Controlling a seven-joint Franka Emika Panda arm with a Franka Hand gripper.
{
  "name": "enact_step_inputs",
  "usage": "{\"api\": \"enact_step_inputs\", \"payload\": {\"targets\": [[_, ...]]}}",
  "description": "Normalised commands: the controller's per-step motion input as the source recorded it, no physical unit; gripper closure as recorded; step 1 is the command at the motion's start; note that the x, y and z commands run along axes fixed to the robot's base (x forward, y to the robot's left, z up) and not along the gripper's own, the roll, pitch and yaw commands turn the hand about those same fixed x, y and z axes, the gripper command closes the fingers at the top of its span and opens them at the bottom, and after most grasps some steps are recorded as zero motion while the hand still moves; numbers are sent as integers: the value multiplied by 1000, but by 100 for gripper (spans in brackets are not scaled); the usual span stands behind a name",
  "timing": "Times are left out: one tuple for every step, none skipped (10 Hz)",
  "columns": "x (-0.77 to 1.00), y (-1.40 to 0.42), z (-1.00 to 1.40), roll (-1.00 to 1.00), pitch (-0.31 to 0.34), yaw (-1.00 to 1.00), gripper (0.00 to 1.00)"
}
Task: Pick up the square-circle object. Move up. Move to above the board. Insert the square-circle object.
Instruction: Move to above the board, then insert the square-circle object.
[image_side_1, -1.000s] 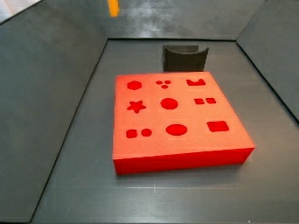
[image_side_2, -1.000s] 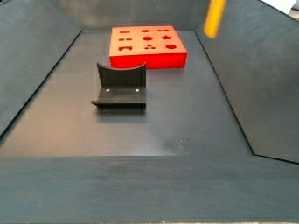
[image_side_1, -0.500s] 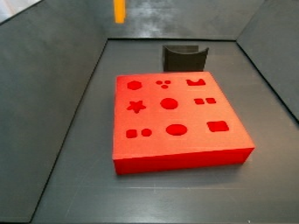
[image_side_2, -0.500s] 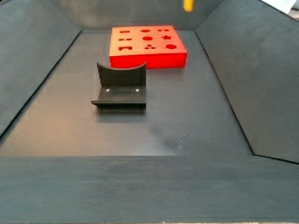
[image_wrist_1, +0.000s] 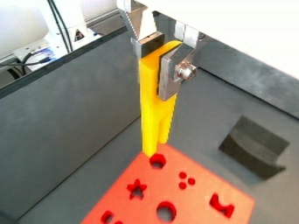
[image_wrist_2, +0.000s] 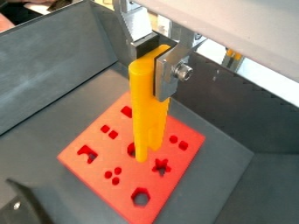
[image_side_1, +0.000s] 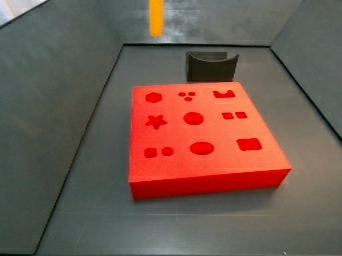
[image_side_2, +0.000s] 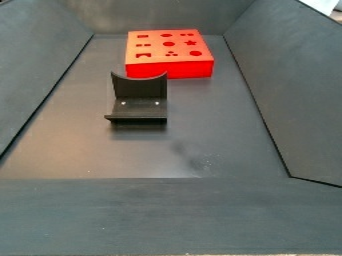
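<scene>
My gripper (image_wrist_1: 159, 58) is shut on the top of the square-circle object (image_wrist_1: 155, 114), a long orange-yellow bar hanging straight down. Both wrist views show this; in a wrist view the gripper (image_wrist_2: 156, 63) holds the bar (image_wrist_2: 146, 118) high above the board (image_wrist_2: 117, 144), a flat red block with darker cut-outs. The bar's lower end points at the board (image_wrist_1: 193, 197) near one edge. In a side view only the bar's lower end (image_side_1: 156, 18) shows at the top, above and behind the board (image_side_1: 221, 150). In a side view (image_side_2: 168, 60) the board shows, the bar does not.
The dark fixture (image_side_1: 211, 66) stands on the floor just beyond the board; it also shows in a side view (image_side_2: 138, 98) and in both wrist views (image_wrist_1: 254, 145) (image_wrist_2: 24, 206). Grey sloping walls (image_side_1: 67, 60) enclose the dark floor (image_side_2: 160, 150).
The bar has moved sideways toward the board's middle line in one side view. In the other side view it has left the top of the picture.
</scene>
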Motion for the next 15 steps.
{"api": "enact_step_inputs", "payload": {"targets": [[210,-261,59,86,146,8,100],[0,-37,0,4,0,-1000,100],[0,-31,-3,1,0,-1000,100],[0,-20,-40,9,-11,-1000,100],[11,-17,-51,6,-17,-1000,100],[111,-191,-303,49,-93,-903,100],[134,-343,-437,76,-91,-826,100],[100,-389,-397,59,-47,-817,100],[29,-426,-320,16,-11,-820,100],[0,-443,-289,1,-9,-820,100],[0,-309,-297,0,0,-917,100],[0,-240,-309,0,0,-954,100],[0,-203,-337,0,0,-980,100],[0,-186,-351,0,0,-991,100],[0,-183,-349,0,0,-994,100]]}}
